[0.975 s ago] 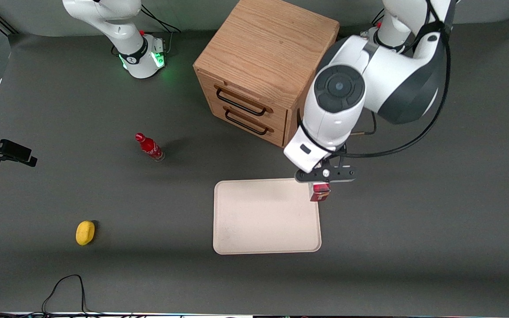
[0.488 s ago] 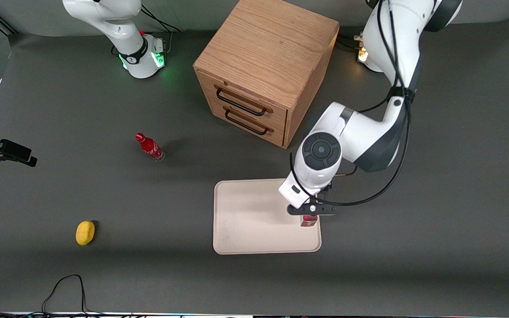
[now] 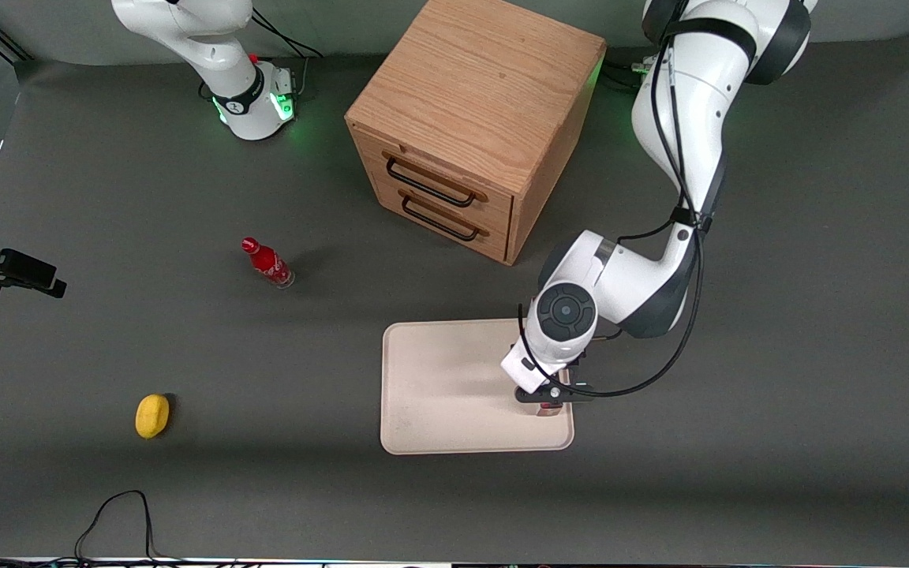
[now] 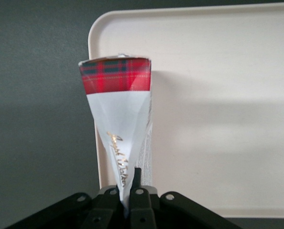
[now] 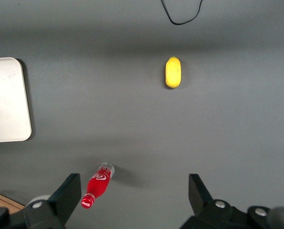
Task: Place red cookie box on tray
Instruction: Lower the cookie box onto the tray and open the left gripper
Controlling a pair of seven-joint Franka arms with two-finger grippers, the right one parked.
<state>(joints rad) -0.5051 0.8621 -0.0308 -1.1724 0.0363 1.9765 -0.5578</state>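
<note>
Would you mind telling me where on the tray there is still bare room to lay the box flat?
Nearly all of the tray is bare, from its edge toward the parked arm's end to the gripper. The only crowded spot is the corner toward the working arm, nearest the front camera, where the gripper holds the red cookie box on end.

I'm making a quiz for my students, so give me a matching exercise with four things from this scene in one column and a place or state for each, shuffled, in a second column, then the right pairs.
Things:
1. red cookie box
2. gripper
3. small red bottle
4. yellow lemon-shaped object

Places or states:
A. lying on the dark table, toward the parked arm's end, nearest the front camera of the four
B. lowered over the tray, near its edge toward the working arm's end
C. on the table, between the lemon-shaped object and the wooden drawer cabinet
D. held by one end, hanging over the tray

Pairs: 1-D, 2-B, 3-C, 4-A
</note>
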